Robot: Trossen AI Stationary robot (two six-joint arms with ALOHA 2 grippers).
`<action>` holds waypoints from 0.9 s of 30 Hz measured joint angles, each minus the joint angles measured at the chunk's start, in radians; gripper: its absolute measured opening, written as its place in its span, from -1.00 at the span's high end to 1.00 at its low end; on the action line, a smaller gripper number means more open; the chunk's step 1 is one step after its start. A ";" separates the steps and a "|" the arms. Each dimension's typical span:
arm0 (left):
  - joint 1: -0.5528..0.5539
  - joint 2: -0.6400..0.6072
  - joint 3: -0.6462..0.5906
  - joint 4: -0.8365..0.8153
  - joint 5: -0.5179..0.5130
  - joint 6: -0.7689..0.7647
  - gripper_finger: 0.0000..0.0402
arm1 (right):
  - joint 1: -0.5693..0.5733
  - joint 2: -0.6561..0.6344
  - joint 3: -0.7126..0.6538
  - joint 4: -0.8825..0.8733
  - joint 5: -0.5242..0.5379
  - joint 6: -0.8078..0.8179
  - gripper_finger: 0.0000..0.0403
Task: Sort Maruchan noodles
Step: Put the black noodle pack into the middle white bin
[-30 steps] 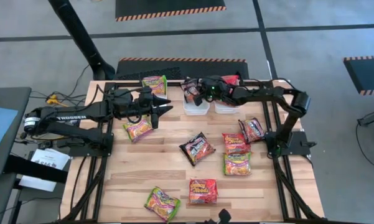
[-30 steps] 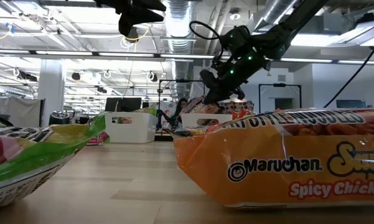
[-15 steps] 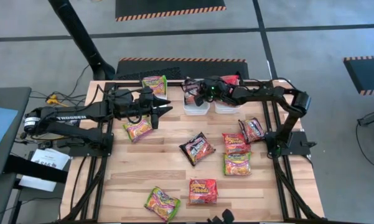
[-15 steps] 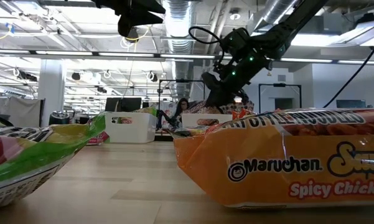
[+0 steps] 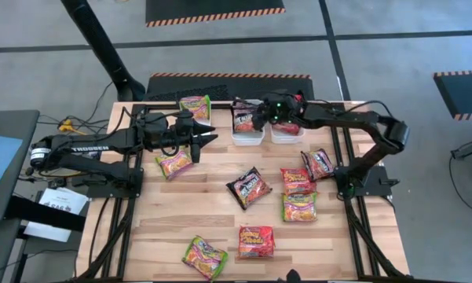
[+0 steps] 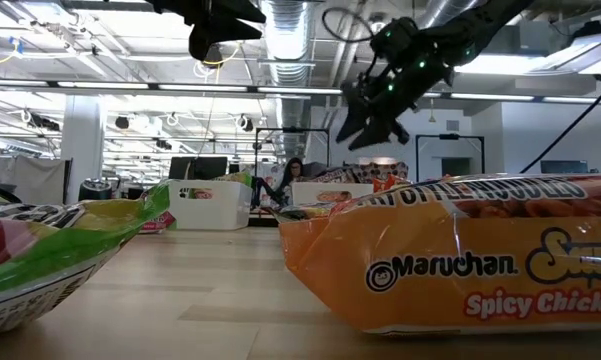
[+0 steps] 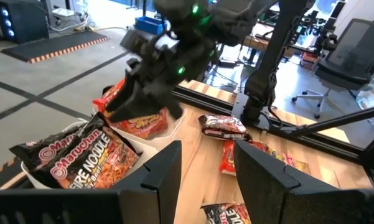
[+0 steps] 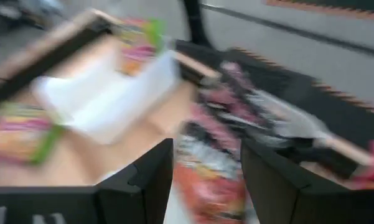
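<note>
Pale wooden slats form the desk [image 5: 212, 212], where flat crinkly plastic Maruchan noodles [image 5: 249, 187] lie scattered from centre to front edge, one black packet [image 5: 243, 119] standing in a white plastic tub [image 5: 247, 137] near the back edge. Right gripper [image 5: 261, 116] hovers above it, fingers apart, empty. Left gripper [image 5: 210, 135] waits open nearby. Packets look light, slippery and brittle inside; pinch a sealed edge.

Table [image 5: 212, 212]: pale wood planks, smooth matt finish. Noodle packets [image 5: 248, 187]: glossy crinkled plastic film. Tubs [image 5: 248, 136]: white matt plastic. Gripper fingers [image 7: 162, 177]: dark matt plastic.
</note>
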 joint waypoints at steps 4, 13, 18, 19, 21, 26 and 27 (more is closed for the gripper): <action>0.000 0.000 0.000 -0.001 0.001 -0.004 0.33 | 0.001 0.006 0.004 -0.009 -0.168 0.099 -0.01; 0.000 0.000 0.000 -0.001 0.001 -0.001 0.33 | 0.015 0.160 0.232 -0.304 -0.217 0.005 0.03; 0.000 0.000 0.000 -0.005 0.002 -0.001 0.33 | 0.014 0.268 0.389 -0.543 -0.219 -0.018 0.03; 0.000 0.000 0.000 -0.009 0.003 -0.001 0.33 | 0.014 0.291 0.415 -0.578 -0.219 -0.021 0.03; 0.000 0.000 0.000 -0.020 0.004 -0.002 0.33 | 0.017 0.331 0.453 -0.644 -0.234 -0.039 0.03; 0.000 0.000 0.000 -0.042 0.003 -0.002 0.33 | 0.034 0.412 0.514 -0.713 -0.244 -0.044 0.03; 0.000 0.000 0.000 -0.047 0.002 -0.002 0.33 | 0.038 0.426 0.525 -0.705 -0.246 -0.044 0.03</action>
